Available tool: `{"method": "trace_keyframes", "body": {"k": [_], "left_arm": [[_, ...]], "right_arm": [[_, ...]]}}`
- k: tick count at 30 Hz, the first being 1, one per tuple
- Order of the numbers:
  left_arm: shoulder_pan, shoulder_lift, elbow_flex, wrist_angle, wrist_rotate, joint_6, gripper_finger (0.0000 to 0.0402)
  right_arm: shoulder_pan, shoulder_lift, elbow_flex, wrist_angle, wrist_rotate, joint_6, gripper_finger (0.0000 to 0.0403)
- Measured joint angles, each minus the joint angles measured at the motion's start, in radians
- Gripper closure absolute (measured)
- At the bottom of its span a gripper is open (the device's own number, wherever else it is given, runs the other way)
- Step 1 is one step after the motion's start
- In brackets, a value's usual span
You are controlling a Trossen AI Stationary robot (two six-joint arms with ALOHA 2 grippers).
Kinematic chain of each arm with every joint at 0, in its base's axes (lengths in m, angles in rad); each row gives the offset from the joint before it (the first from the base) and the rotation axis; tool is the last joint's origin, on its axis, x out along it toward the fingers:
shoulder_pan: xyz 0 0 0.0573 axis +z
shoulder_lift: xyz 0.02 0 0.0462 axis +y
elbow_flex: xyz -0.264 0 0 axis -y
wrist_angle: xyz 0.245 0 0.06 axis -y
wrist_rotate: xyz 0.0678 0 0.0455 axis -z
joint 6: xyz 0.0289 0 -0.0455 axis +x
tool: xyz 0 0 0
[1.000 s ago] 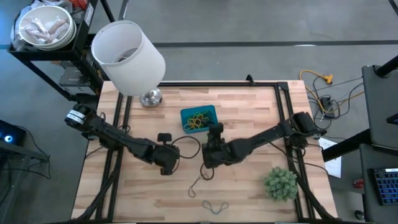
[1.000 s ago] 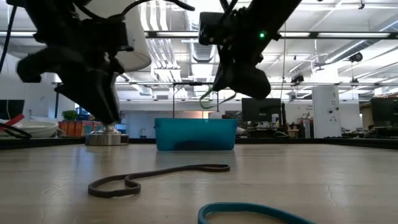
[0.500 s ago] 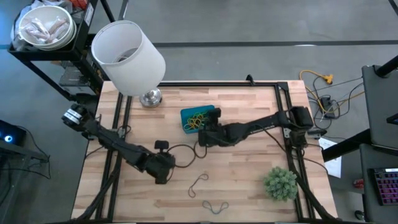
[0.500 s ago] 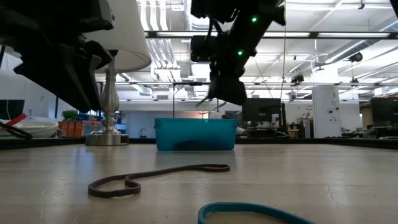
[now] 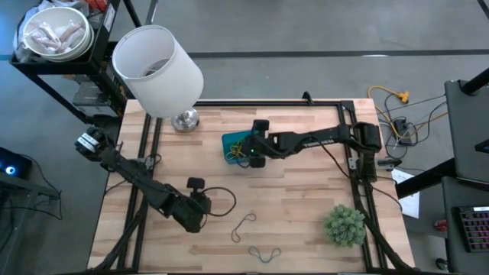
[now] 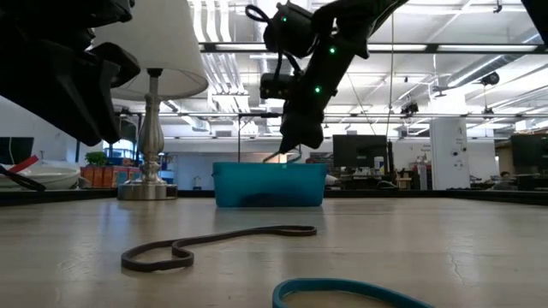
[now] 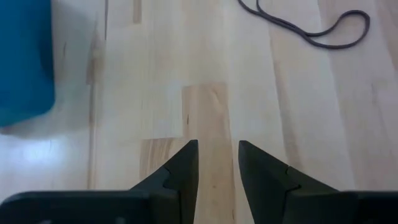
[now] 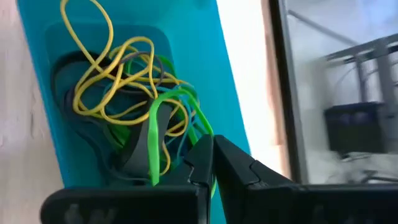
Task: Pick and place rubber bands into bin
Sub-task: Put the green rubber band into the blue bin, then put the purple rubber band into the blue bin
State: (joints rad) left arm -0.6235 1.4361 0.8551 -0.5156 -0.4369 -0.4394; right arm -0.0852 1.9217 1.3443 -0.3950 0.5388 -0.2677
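The blue bin [image 5: 230, 143] stands at the table's middle, toward the far side, and holds several yellow, green and dark rubber bands [image 8: 112, 93]. My right gripper [image 5: 248, 155] hangs over the bin, shut on a green rubber band [image 8: 154, 134]. My left gripper [image 5: 195, 221] is open above bare wood left of centre, toward the near edge, with nothing between its fingers [image 7: 217, 163]. A dark grey band [image 5: 244, 224] and a blue-grey band [image 5: 263, 254] lie flat on the table near the front. My right gripper pinches the green rubber band [image 8: 200, 138] between its two fingertips, at one end of the loop. The fingers slant down from the table's right side. The loop [image 6: 280, 156] droops slack below them over the pile in the bin; whether it rests on the pile, I cannot tell.
A lamp with a big white shade [image 5: 157, 70] stands at the far left corner. A bushy green plant ball [image 5: 344, 224] sits at the near right. Black rails run along the table's left and right sides. Bare wood lies between the bin and the loose bands.
My right gripper has carried the green band from the table's middle toward the far edge and now hangs over the bin, rolled somewhat. My left gripper has drawn back toward the near edge, still open.
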Motion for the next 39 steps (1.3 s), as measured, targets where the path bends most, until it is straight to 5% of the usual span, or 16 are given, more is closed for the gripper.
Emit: {"method": "trace_keyframes", "body": {"k": [14,29,39], "left_arm": [[0.0,0.0,-0.001,0.0,-0.028,0.0,0.0304],[0.0,0.0,-0.001,0.001,-0.039,0.001,0.0304],[0.0,-0.001,-0.001,0.019,-0.101,0.012,0.0304]], "right_arm": [[-0.027,0.0,-0.02,0.009,-0.057,0.051,0.0391],[-0.026,-0.004,-0.012,-0.006,-0.097,0.038,0.0302],[0.097,-0.172,-0.012,-0.172,-0.098,0.047,0.031]]}}
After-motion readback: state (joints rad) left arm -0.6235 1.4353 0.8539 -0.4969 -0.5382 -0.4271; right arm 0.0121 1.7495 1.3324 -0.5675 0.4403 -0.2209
